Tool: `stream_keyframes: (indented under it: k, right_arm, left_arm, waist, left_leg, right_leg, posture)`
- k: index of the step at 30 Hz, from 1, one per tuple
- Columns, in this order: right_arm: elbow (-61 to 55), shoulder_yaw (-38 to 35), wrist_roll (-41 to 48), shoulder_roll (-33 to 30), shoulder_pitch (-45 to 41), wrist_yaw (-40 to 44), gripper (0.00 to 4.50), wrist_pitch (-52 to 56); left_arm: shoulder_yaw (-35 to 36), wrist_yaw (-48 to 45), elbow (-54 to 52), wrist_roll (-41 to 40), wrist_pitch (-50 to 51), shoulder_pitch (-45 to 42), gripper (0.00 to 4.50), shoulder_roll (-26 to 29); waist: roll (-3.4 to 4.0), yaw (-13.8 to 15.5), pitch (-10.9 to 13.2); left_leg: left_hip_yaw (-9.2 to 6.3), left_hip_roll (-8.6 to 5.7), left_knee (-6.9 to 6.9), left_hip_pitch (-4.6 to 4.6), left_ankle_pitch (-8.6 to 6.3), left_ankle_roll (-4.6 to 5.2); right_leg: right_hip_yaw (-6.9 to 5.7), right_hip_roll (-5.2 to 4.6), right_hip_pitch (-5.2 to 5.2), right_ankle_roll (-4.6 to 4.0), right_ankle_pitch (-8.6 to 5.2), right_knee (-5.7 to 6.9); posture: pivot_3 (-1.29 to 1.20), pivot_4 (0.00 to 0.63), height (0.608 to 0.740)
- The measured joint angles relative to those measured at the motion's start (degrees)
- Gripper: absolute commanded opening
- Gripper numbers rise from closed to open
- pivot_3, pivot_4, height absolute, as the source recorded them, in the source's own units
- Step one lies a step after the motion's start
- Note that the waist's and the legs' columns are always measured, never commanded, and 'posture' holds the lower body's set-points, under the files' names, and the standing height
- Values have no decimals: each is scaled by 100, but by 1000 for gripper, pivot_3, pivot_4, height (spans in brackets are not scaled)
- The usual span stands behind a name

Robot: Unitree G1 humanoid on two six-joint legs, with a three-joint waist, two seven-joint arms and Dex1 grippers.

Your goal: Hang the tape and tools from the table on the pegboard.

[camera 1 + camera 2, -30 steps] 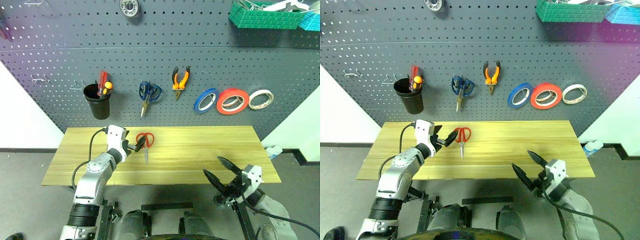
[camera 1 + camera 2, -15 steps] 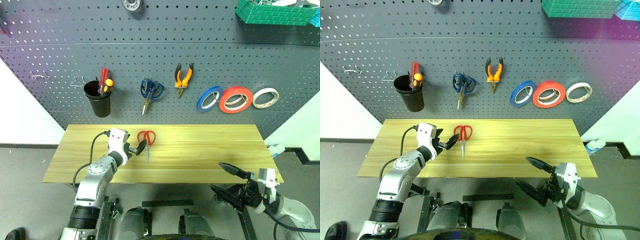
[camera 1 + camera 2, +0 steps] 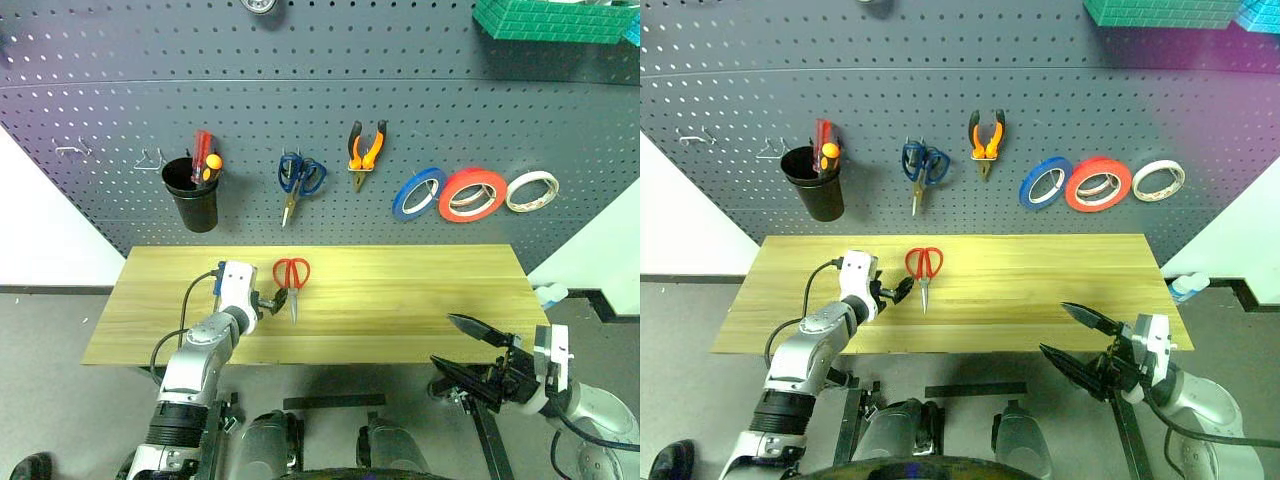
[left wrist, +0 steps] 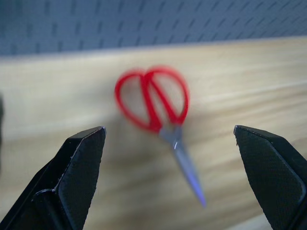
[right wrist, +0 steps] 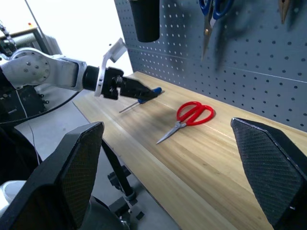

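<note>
Red-handled scissors (image 3: 292,276) lie flat on the wooden table (image 3: 420,300), blades toward the front edge. My left gripper (image 3: 274,298) is open just left of them, low over the tabletop; the left wrist view has the scissors (image 4: 153,103) ahead between its spread fingers (image 4: 79,163). A small blue-handled screwdriver (image 5: 141,99) lies on the table beside that gripper. My right gripper (image 3: 445,340) is open and holds nothing, off the table's front edge at the right. On the pegboard (image 3: 120,100) hang the red tape (image 3: 472,194) and the orange-and-black pliers (image 3: 363,152).
Also on the pegboard: a black cup (image 3: 192,195) with red and orange screwdrivers, blue-handled scissors (image 3: 298,180), a blue roll (image 3: 416,192), a whitish roll (image 3: 532,190) and bare wire hooks (image 3: 150,157) at the left. A green bin (image 3: 550,18) sits top right.
My left gripper has sunk toward the tabletop and tipped downward beside the scissors. My right hand has risen a little and turned. The head camera has tilted a little.
</note>
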Motion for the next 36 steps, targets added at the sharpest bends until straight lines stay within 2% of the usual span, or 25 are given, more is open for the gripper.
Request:
stream_keyframes:
  k: [2, 4, 7, 13, 15, 23, 29, 36]
  right_arm:
    - [-37, -40, -2, 10, 142, 28, 4459, -39]
    - [-262, -181, -3, 104, 830, 155, 4459, -266]
    - [-442, -260, -3, 239, 1456, 268, 4459, -437]
    - [-1120, -460, 86, 240, 1909, 203, 4459, -445]
    - [-1305, -556, 140, 238, 2091, 187, 4459, -415]
    - [-1661, -862, 412, 323, 2649, 243, 4459, -395]
    - [-1622, -951, 289, 451, 2700, 198, 4459, -488]
    - [-1008, -1219, 77, 401, 2051, 33, 4459, -623]
  left_arm:
    - [-20, 245, 29, 112, 186, -129, 4500, -84]
    - [-10, 472, 46, 209, 351, -315, 4500, -173]
    - [25, 642, 190, 296, 441, -489, 4500, -216]
    - [-129, 734, 576, 482, 517, -930, 4500, -397]
    - [-125, 776, 671, 518, 590, -1059, 4500, -452]
    - [-80, 1085, 1029, 612, 1162, -1372, 4500, -670]
    - [-187, 1087, 1051, 751, 1178, -1372, 4500, -697]
    - [-242, 1075, 1048, 845, 1180, -1371, 4500, -706]
  waist:
    - [-3, 19, 19]
    - [-3, 133, 51]
    - [-6, 102, 135]
    - [-41, 0, 300]
    - [-41, -1, 328]
    - [-49, -13, 493]
    - [-49, -26, 569]
    - [-44, -23, 604]
  left_leg:
    - [-1, -1, 0, -7, 0, 0]
    - [0, -4, -7, -15, -2, 4]
    - [2, -2, -9, -28, -2, 4]
    - [3, -2, 1, -52, -2, 4]
    - [2, -1, 0, -88, 6, 16]
    - [2, -1, -5, -99, 5, 21]
    - [3, -2, -3, -100, 3, 17]
    - [3, -3, -4, -101, 5, 19]
  right_leg:
    - [0, -1, -3, 0, 0, -1]
    - [-1, -4, -13, 3, -1, -4]
    - [2, -4, -27, 1, -1, -6]
    - [0, -12, -49, -1, 0, -5]
    - [-3, -12, -62, 1, 1, -5]
    - [-5, -12, -74, 3, 1, -10]
    - [-5, -16, -96, 2, 1, -12]
    - [-7, -15, -96, 16, 9, -10]
  posture:
    - [-42, 147, 740]
    - [-49, 164, 740]
    - [-57, 184, 740]
    - [-77, 215, 740]
    - [-85, 219, 740]
    - [-123, 242, 740]
    - [-133, 242, 740]
    - [-135, 241, 740]
